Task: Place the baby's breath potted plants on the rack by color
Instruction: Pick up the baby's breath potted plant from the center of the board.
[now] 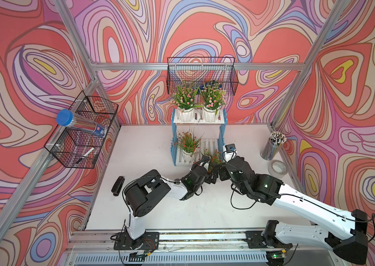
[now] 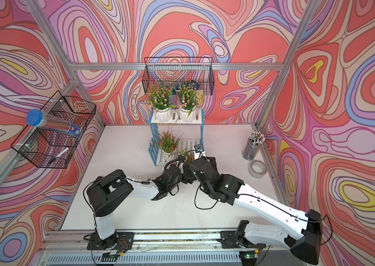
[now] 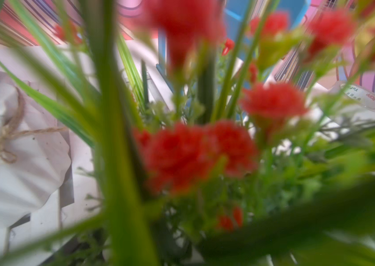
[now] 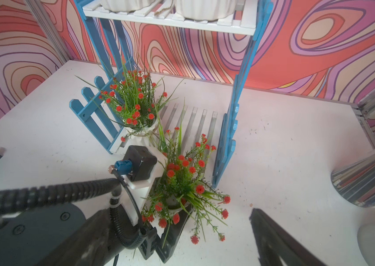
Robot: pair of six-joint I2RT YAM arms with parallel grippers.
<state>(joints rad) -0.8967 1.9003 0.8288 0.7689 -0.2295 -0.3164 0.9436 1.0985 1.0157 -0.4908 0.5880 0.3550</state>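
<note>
The rack stands at the back of the table. Two pink baby's breath potted plants share its upper shelf. One red plant sits at the left of the lower shelf. My left gripper is open among the blossoms of the other red plant, at the front right of the lower shelf. In the left wrist view those blossoms hide the jaws. My right gripper is open and empty just beside it, with one finger showing.
Black wire baskets hang on the back wall and the left wall; the left one holds a blue-capped tube. A stapler lies left of the arms. A pencil cup and a tape roll stand at the right.
</note>
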